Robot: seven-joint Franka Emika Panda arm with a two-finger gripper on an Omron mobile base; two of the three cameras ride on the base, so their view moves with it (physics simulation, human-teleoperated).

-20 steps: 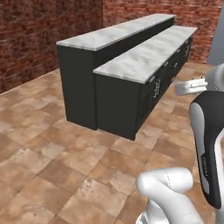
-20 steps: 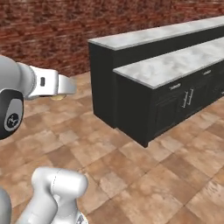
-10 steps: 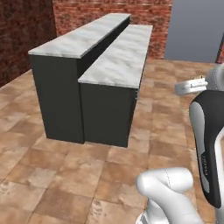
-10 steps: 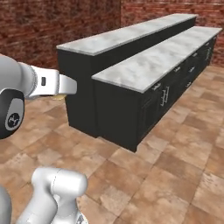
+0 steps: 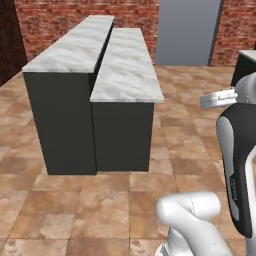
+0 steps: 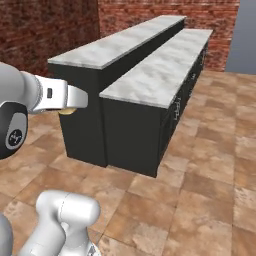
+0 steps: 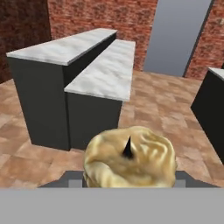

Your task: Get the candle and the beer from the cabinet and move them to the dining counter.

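The candle [image 7: 129, 157], a squat tan-yellow lump with a dark wick, sits between my fingertips [image 7: 72, 179] low in the hand view. My gripper [image 7: 129, 178] is shut on it. From the right base view the gripper [image 6: 75, 100] hangs at the left, with a bit of the candle [image 6: 67, 111] showing under it. In the left base view the gripper [image 5: 207, 101] is at the right edge. The dining counter [image 5: 70, 50] [image 6: 115, 47] [image 7: 57, 48], the taller long marble top, lies ahead, well away from the gripper. The beer and the cabinet are out of view.
A lower marble-topped dark island [image 5: 127, 75] [image 6: 160, 75] stands against the dining counter, with drawer pulls on its side. Another dark unit [image 7: 212, 105] stands at the right. A grey door panel [image 5: 187, 30] is set in the brick wall. Open tiled floor [image 5: 190, 135] lies between.
The whole scene has swung as the base turned: the two counters, seen at an angle before, now run nearly end-on. The gripper keeps its hold on the candle.
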